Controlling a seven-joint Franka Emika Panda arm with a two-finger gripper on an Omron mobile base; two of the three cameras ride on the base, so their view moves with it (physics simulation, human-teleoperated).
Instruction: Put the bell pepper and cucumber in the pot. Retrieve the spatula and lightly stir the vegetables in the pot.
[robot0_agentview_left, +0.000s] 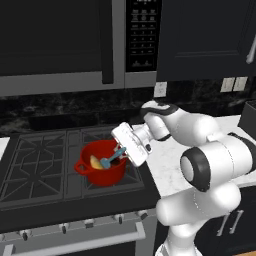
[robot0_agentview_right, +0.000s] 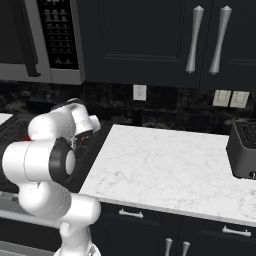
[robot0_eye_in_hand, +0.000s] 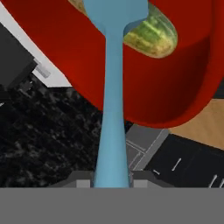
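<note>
Spatula (robot0_eye_in_hand: 112, 109) gripped at handle end by jaws of gripper (robot0_agentview_left: 121, 151), long axis run straight ahead into red pot (robot0_agentview_left: 101, 162) on stove; blade set beside cucumber (robot0_eye_in_hand: 151, 37), bell pepper (robot0_agentview_left: 95, 162) alongside.

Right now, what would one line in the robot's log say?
tool: shut on spatula | blade: inside pot | cucumber: in pot | phase: stirring

Base views flank the arm (robot0_agentview_left: 200, 165), hand view close along spatula (robot0_eye_in_hand: 111, 109)
</note>
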